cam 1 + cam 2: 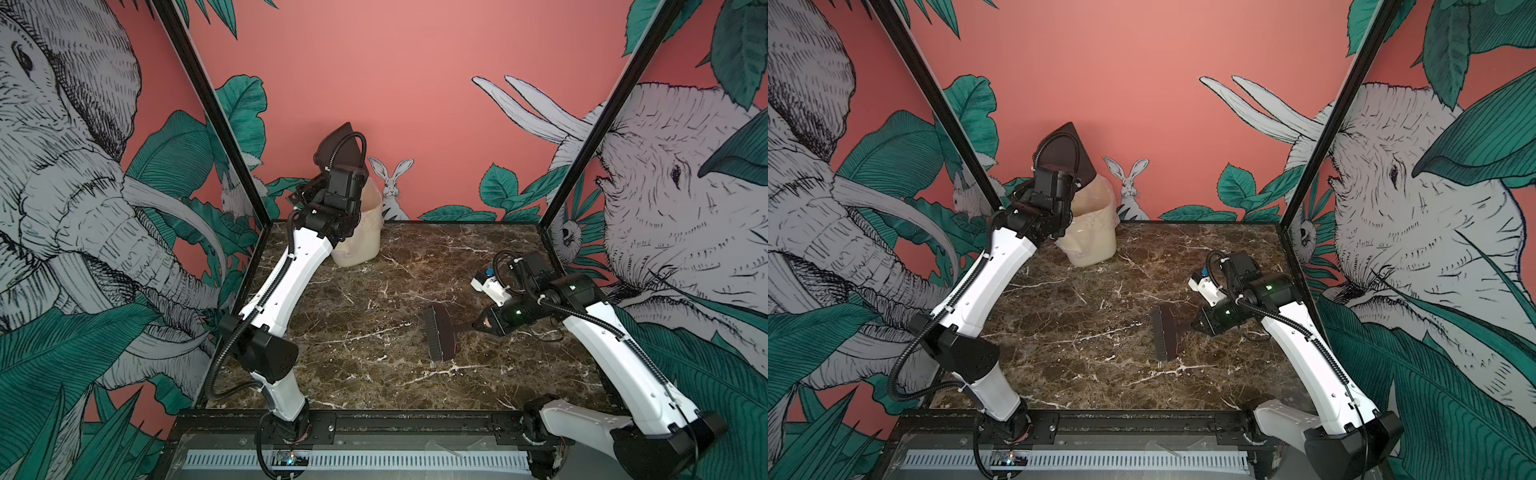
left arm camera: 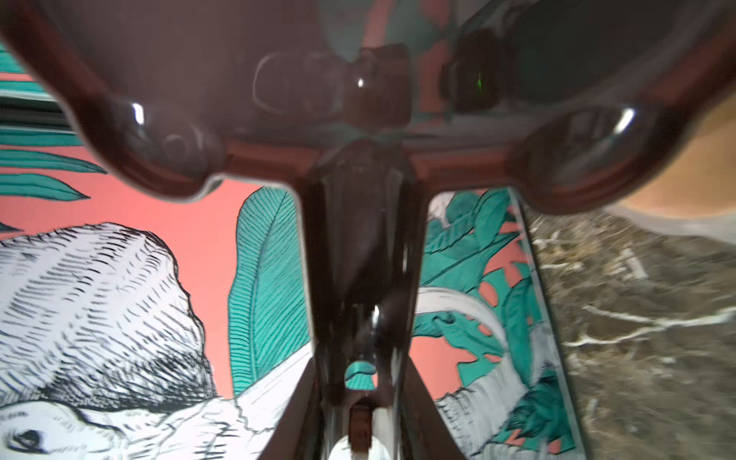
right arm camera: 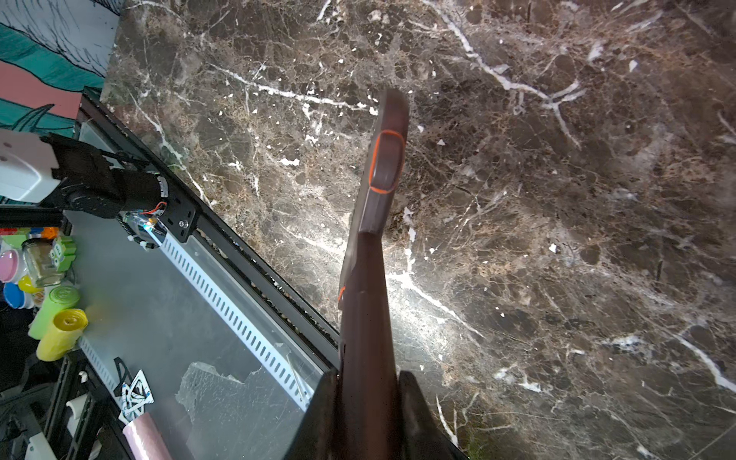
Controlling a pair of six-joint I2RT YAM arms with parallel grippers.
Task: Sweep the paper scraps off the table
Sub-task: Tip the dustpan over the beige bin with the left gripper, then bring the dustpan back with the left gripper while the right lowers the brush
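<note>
Both top views, tabletop [image 1: 353,311] read as a clock face with 6 o'clock at the arm bases.

Left hand [image 2: 360,414]: clamped narrow on the handle of a dark brown dustpan [image 1: 338,143]. In the left wrist view the handle runs straight between the two fingers [image 2: 418,398]. The pan is raised well clear of the tabletop and stands steeply on end. It is at about 11 o'clock, over the near-left rim of the cream bin [image 1: 365,237].

The bin sits in the far-left corner, against the back wall. I can see only partly into it; the left arm and pan cover part of the opening.

Right hand [image 1: 484,323]: closed on the handle of a dark hand brush [image 1: 438,332]. The right wrist view confirms the handle is pinched between both fingers [image 3: 414,398]. The brush head lies just off centre toward 3 o'clock, bristle row facing 9 o'clock, handle pointing back to 3 o'clock. I cannot tell whether the bristles touch the marble.

Paper scraps: I can pick some out in these views. Many of the white flecks in the right wrist view read as small loose scraps.
</note>
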